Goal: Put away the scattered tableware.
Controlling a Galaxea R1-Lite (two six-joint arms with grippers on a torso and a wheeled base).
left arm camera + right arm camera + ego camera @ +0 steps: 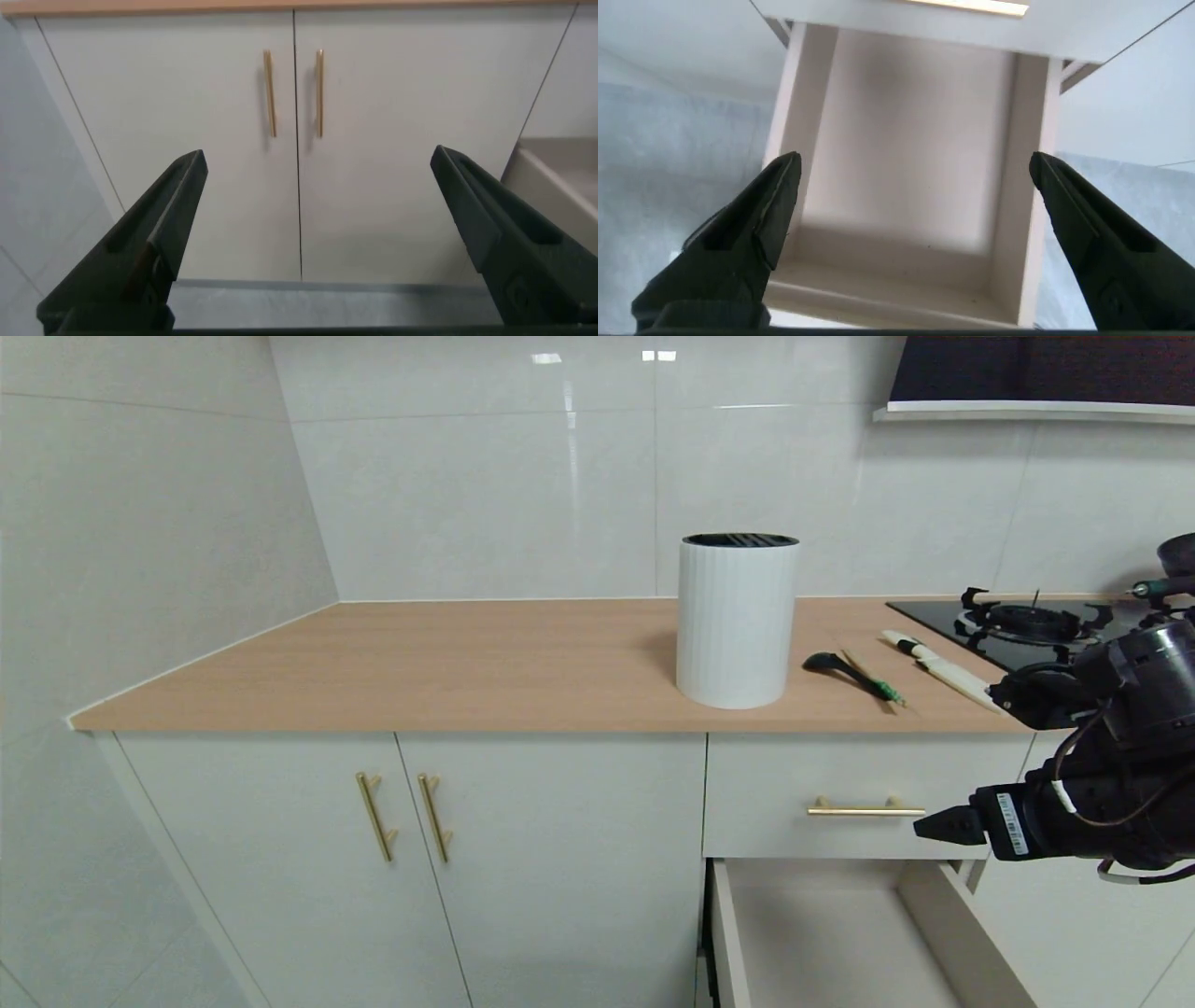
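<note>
Far left and low, the left gripper (318,159) faces the two cupboard doors (187,140) under the bench. Its jaws are spread wide with nothing between them. The doors' gold handles (269,93) stand upright, side by side at the seam.

Up on the bench (420,663), right of its middle, the white ribbed holder (736,625) stands upright with its slotted black top facing up. Just to its right lies a black spoon (840,669) with a green end to its handle, its bowl toward the holder. A thin wooden stick (853,665) lies against that handle — one or a pair, I can't tell. Further right, apart from both, a pale knife (938,670) lies slantwise on the wood, beside the gas hob (1027,621).

Below that end of the bench, the upper drawer (775,793) is closed, and the lower drawer (812,933) stands pulled out. I see the right gripper (915,168) above this open drawer, looking down into it — jaws spread wide, holding nothing. None of the tableware is in the holder or the drawer; it all lies on the bench.
</note>
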